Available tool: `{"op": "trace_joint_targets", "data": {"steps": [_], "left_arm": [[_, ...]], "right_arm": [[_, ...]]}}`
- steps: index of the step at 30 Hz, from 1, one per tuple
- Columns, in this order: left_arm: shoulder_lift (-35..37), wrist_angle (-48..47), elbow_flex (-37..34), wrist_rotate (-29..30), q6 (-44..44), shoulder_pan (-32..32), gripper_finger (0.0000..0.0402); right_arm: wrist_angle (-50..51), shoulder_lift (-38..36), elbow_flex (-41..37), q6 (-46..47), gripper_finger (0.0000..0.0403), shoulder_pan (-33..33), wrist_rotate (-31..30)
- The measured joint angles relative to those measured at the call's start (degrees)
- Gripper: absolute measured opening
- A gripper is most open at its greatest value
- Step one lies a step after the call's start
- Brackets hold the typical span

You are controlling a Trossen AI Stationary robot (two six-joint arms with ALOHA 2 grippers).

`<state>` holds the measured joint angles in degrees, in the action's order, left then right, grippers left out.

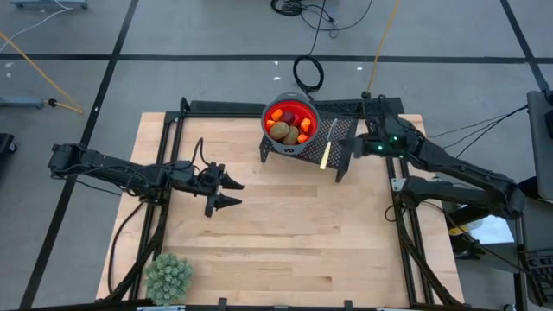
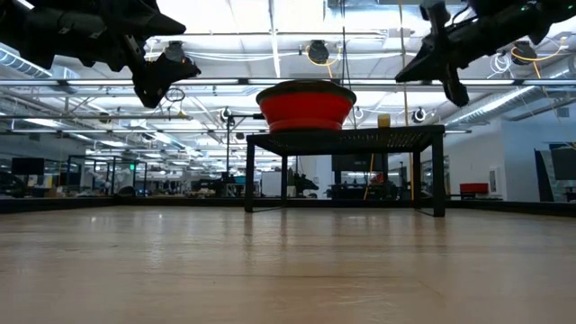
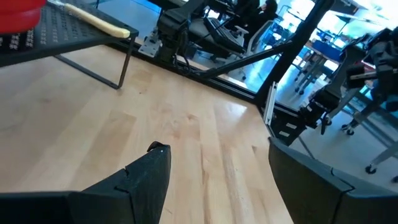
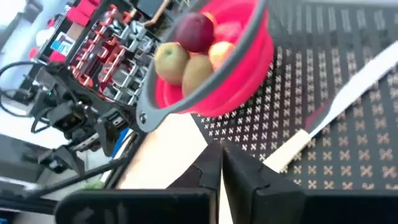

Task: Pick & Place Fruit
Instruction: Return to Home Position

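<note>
The fruit point(image 1: 288, 128) lies in a red bowl point(image 1: 290, 111): two brown ovals point(image 4: 183, 64), a dark red round one point(image 4: 194, 31) and orange pieces. The bowl stands on a black perforated rack point(image 1: 341, 134) at the table's far side. My right gripper point(image 1: 352, 147) hangs shut above the rack's right part, just right of the bowl, with nothing between its fingers point(image 4: 221, 158). My left gripper point(image 1: 235, 192) hovers open over the bare wood left of centre, pointing toward the table's right edge, and is empty point(image 3: 217, 155).
A knife with a yellow handle point(image 1: 327, 154) and a pale blade point(image 4: 360, 87) lies on the rack beside the bowl. A pale green spiky plant ball point(image 1: 168, 276) sits at the near left corner. A black frame point(image 1: 173, 121) runs along the table's edges.
</note>
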<state>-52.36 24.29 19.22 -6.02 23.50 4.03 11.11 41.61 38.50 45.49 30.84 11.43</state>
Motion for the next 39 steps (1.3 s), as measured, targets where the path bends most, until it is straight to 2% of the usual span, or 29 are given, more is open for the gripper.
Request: {"op": "trace_joint_targets", "data": {"steps": [10, 13, 17, 21, 28, 34, 39], "left_arm": [[0.0, 0.0, 0.0, 1.5, 4.1, 0.0, 0.0271], [0.0, 0.0, 0.0, 1.2, 2.0, 0.0, 0.0271], [0.0, 0.0, 0.0, 1.0, -2.0, 0.0, 0.0271], [0.0, 0.0, 0.0, 1.2, -4.1, -0.1, 0.0271], [0.0, 0.0, 0.0, 1.4, -8.1, -0.1, 0.0271], [1.1, 0.8, 0.0, 2.0, -12.8, -0.1, 0.0271], [6.1, -2.0, 0.1, 2.7, -15.9, -0.6, 0.0271]], "right_arm": [[0.0, -5.4, 0.0, -19.4, 0.0001, -7.6, -6.9], [0.5, -6.2, 0.0, -23.6, 0.0001, -9.7, -6.9], [4.8, -6.3, 0.0, -23.9, 0.0000, -11.8, -6.7], [7.3, -6.2, 0.0, -26.0, 0.0000, -13.2, -3.7], [6.2, -6.6, 0.0, -43.2, 0.0000, -16.6, -7.8], [6.4, -7.5, 0.0, -44.8, 0.0000, -19.5, -11.8], [7.6, -8.7, 0.0, -45.2, 0.0000, -21.5, -15.7]]}}
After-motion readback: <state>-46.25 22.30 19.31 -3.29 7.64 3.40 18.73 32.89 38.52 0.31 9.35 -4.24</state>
